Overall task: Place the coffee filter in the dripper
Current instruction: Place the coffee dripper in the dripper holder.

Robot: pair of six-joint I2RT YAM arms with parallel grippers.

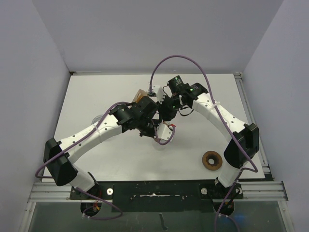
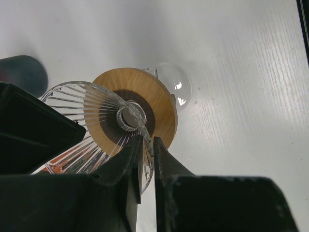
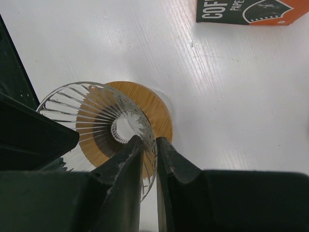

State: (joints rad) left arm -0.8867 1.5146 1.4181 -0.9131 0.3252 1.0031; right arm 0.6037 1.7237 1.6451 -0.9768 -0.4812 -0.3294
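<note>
Left gripper (image 2: 147,142) and right gripper (image 3: 149,142) each pinch narrowly on the rim of the dripper (image 2: 87,104), a clear ribbed glass cone with a round wooden collar (image 2: 157,96). It sits at the middle of the white table (image 2: 231,58), near a filter box (image 3: 246,12).

The white table (image 1: 120,159) carries a brown ring (image 1: 205,162) at its near right and, toward the far middle, a dark-and-orange coffee filter box (image 3: 244,10).

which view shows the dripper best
Left wrist: the dripper shows whole, with ribbed cone, wooden collar and handle. Right wrist shows cone and collar only; in the top view the arms mostly hide it.
</note>
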